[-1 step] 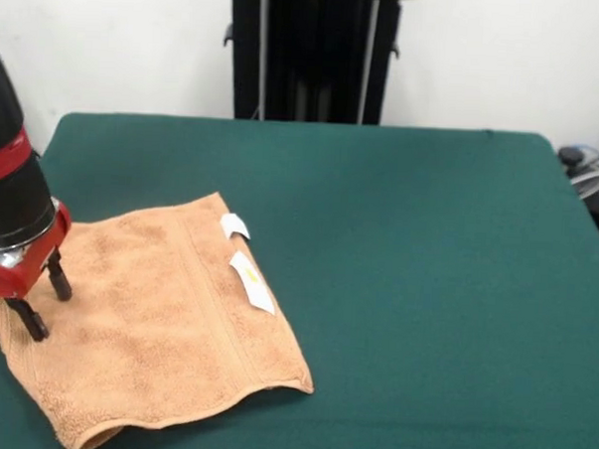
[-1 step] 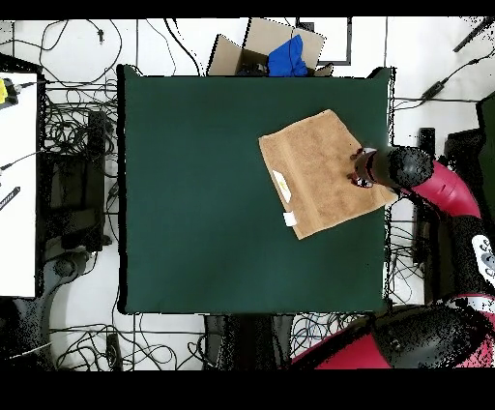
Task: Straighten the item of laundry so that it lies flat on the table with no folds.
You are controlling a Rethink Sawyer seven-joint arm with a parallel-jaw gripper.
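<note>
The orange-tan towel (image 1: 166, 318) (image 2: 324, 174) lies spread out on the green table (image 1: 427, 270) (image 2: 213, 193), near the table's left front corner in the front view. Its near edge is slightly wavy. Two white tags (image 1: 250, 282) (image 2: 281, 185) lie along its right edge. My gripper (image 1: 43, 298) (image 2: 362, 170) stands open over the towel's left edge. Its two black fingertips (image 1: 59, 285) are apart and rest on or just above the cloth, with nothing held between them.
The towel's left side reaches the table edge (image 2: 390, 174) on the arm's side. Off the table, a cardboard box (image 2: 280, 48) holds something blue, cables (image 2: 77, 126) cover the floor, and a white surface (image 2: 17, 193) stands beside the table.
</note>
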